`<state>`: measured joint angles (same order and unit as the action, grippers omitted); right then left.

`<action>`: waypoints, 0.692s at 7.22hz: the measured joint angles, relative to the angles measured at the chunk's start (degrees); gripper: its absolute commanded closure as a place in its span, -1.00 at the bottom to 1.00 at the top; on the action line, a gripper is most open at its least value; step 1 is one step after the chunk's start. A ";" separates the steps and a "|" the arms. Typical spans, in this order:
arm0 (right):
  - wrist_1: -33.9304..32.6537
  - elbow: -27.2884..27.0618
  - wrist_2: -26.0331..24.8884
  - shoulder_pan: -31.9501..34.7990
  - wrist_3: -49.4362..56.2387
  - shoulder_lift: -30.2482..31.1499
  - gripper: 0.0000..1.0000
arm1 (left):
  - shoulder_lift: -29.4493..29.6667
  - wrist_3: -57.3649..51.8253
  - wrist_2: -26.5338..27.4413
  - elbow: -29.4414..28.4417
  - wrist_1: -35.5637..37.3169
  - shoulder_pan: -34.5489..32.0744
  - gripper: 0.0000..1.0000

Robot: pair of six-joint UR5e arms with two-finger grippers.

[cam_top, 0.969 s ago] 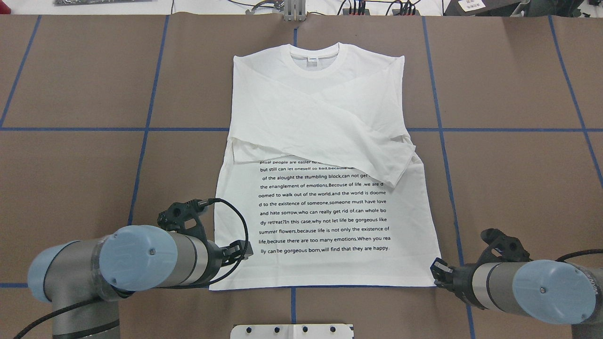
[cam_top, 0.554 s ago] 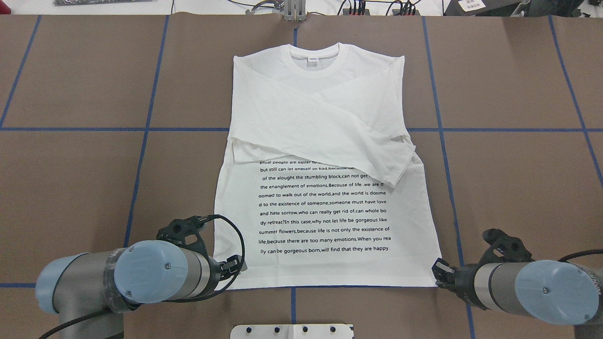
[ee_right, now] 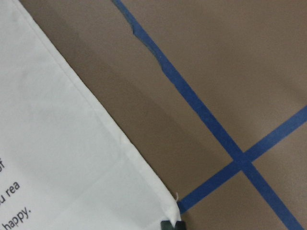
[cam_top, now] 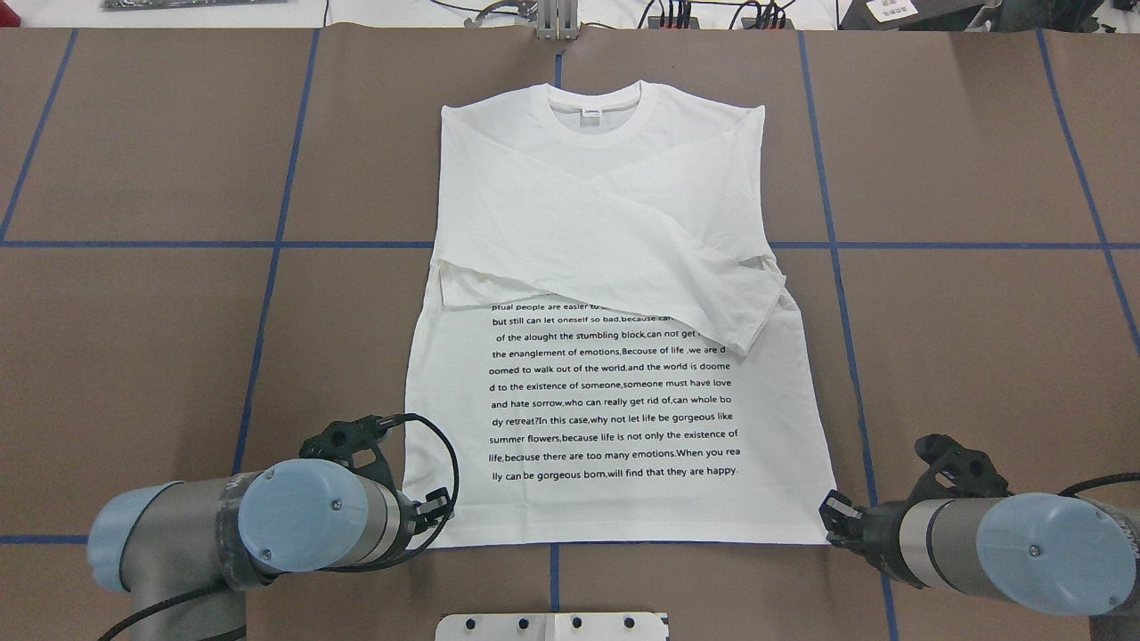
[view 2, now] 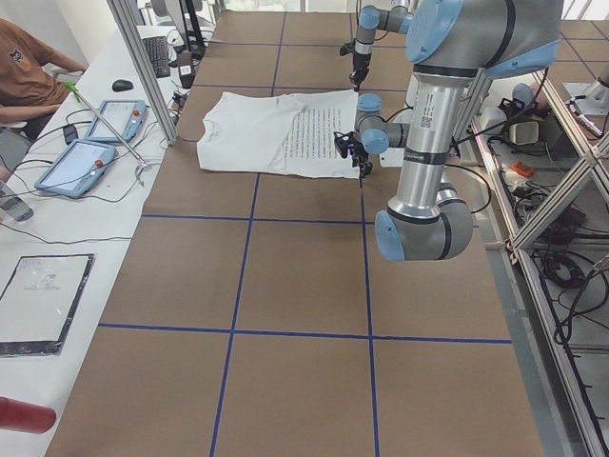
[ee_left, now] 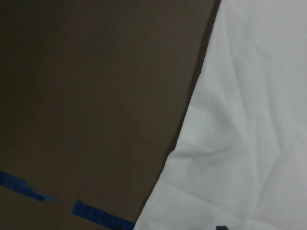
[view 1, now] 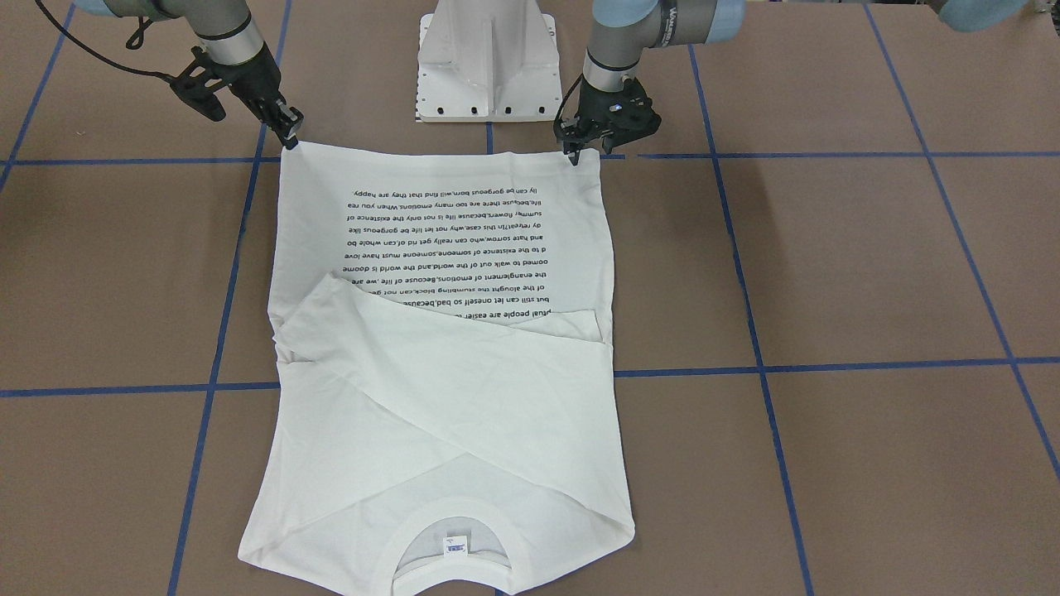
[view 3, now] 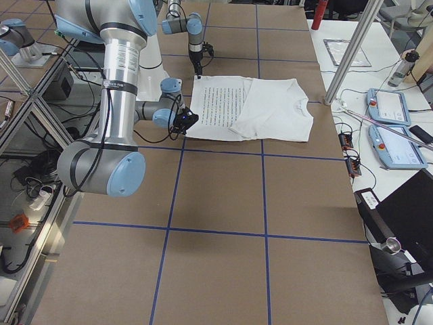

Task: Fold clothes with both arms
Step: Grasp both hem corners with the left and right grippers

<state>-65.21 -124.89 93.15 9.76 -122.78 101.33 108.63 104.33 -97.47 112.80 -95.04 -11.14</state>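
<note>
— How do the jaws stand?

— One open, one shut. The left gripper (view 1: 590,149) sits low at one corner of the hem (cam_top: 623,534) of the T-shirt (cam_top: 614,409), and the right gripper (view 1: 289,135) sits at the other. The left pair is still apart, and the right is pinched on cloth.

— And the shirt itself?

— Flat on the worktop (cam_top: 962,338), print up, with both sleeves (cam_top: 623,240) crossed over the chest and the collar (cam_top: 595,111) at the far end.

— What could spoil it?

— A jaw taking only the top layer, or missing its corner, I'd judge — then one side lifts alone and the hem skews. Uneven carrying could also drag the crossed sleeves loose.
</note>
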 measured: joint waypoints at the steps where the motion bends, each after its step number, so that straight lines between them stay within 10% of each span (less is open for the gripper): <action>1: 0.00 0.00 0.01 0.00 -0.02 0.00 1.00 | -0.07 0.02 -0.79 -0.12 0.11 0.03 -0.08; 5: 0.00 -0.01 0.01 -0.01 0.00 0.03 1.00 | -0.03 0.38 -2.22 -0.60 0.54 0.12 0.48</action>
<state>-65.22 -124.89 93.16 9.76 -122.79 101.36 108.60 104.71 -99.70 112.20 -94.50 -11.02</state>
